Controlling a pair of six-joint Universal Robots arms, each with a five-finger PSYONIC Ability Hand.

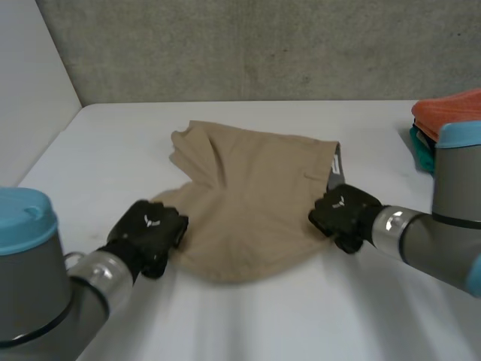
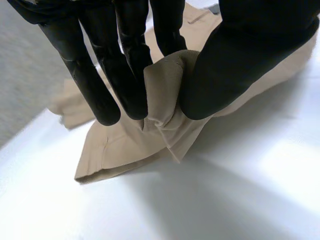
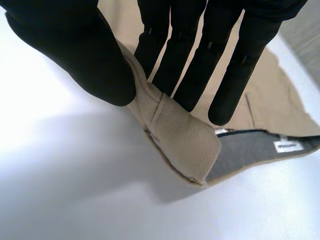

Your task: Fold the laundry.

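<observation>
Looks like you're at the grab step: left hand [image 1: 148, 229] pinching the tan shorts [image 1: 248, 203] mid-tabletop, right hand [image 1: 342, 213] pinching their waistband [image 3: 185, 140], so next lift both evenly and fold over.

On table [image 1: 263, 316]: garment [image 1: 248, 203] spread at middle. left hand [image 1: 146, 233] at garment's near-left edge, fold of cloth pinched between thumb and fingers [image 2: 125, 75]. right hand [image 1: 344, 214] at garment's right edge, seemingly at waistband, cloth between thumb and fingers. cloth stack [image 1: 443, 120] at table's far right, behind right arm, well apart from garment. wall [image 1: 248, 45] behind table.
</observation>
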